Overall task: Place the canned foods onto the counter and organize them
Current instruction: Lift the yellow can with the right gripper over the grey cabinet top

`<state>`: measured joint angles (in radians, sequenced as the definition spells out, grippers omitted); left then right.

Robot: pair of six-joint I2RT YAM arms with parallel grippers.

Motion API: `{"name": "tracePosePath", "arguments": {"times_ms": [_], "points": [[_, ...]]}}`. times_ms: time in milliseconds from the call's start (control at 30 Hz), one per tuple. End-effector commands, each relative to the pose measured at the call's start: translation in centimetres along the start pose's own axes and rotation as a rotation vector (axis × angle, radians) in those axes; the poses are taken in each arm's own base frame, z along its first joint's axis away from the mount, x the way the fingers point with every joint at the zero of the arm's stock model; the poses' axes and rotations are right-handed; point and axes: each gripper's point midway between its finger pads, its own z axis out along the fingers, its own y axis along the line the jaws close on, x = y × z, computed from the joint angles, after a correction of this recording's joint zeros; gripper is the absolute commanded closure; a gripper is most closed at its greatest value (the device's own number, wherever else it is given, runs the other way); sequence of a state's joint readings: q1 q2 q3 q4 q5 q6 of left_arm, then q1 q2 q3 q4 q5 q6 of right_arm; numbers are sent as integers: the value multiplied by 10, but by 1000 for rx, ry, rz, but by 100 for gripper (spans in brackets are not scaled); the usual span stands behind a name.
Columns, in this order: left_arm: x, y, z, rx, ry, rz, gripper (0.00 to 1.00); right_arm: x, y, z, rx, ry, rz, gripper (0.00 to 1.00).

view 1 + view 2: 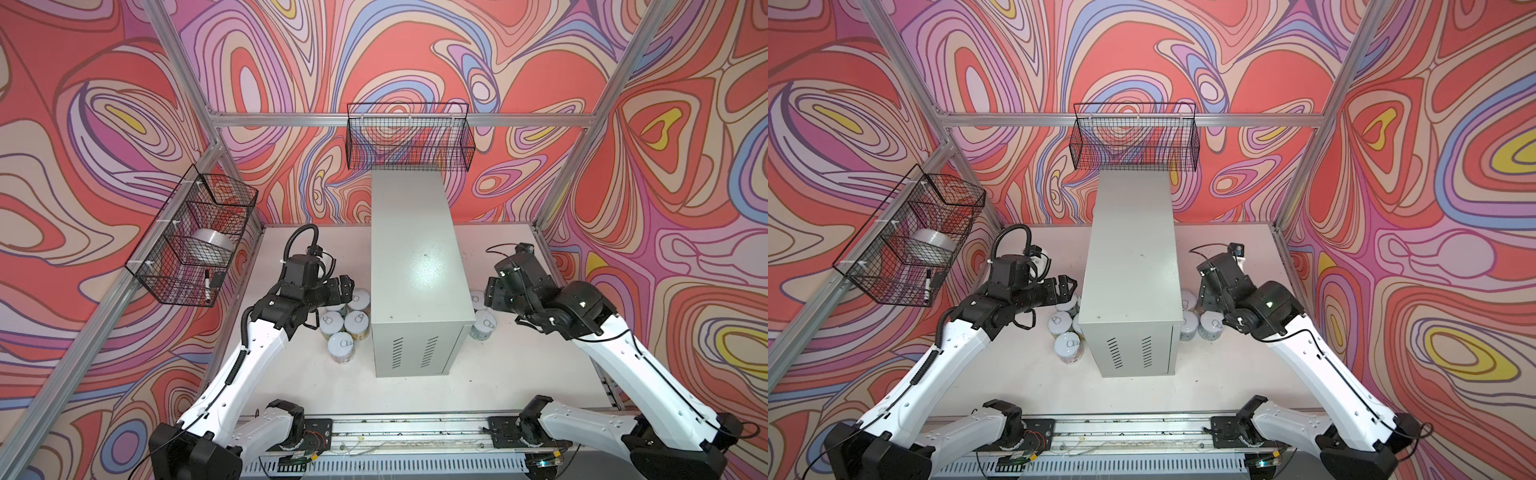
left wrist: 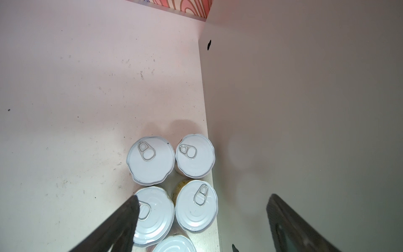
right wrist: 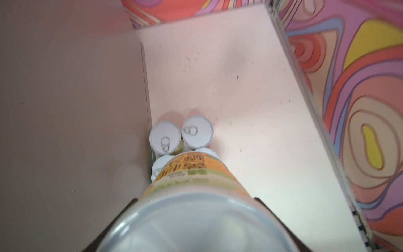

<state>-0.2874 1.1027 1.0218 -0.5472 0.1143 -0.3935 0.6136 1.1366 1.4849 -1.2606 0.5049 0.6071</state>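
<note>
The counter is a tall light-grey cabinet in the middle of the white table in both top views. Several cans stand in a cluster against its left side, silvery pull-tab lids up. My left gripper hovers open above them with nothing between its fingers; one lid lies beneath the gap. Right of the counter my right gripper is shut on an orange-labelled can, lifted above two more cans standing by the counter's wall. Another can stands on the table there.
A black wire basket hangs on the back wall just above the counter's far end. A second basket on the left wall holds a silver roll and a marker. A metal rail runs along the front.
</note>
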Motion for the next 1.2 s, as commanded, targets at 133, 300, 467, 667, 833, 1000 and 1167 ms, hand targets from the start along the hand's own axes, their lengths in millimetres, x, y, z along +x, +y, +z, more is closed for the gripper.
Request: {"name": "tracePosePath", "arguments": {"times_ms": [133,300,467,667,833,1000,1167], "points": [[-9,5,-6,-68,29,40,9,-77,27,-40,-63,-119,-151,100],[-14,8,-8,-101,41,59,9,-107,63,-49,-162,-113,-187,100],[-15,4,-5,-83,46,59,9,-129,92,-55,-256,-145,-190,100],[-16,0,-3,-62,45,51,9,-134,120,-55,-334,-148,-200,100],[-17,-1,-2,-56,45,48,9,-133,137,-55,-366,-135,-227,100],[-13,0,3,-52,54,36,9,-124,153,-39,-364,-91,-249,100],[-12,-2,6,-43,60,30,9,-120,164,-34,-386,-74,-258,100]]}}
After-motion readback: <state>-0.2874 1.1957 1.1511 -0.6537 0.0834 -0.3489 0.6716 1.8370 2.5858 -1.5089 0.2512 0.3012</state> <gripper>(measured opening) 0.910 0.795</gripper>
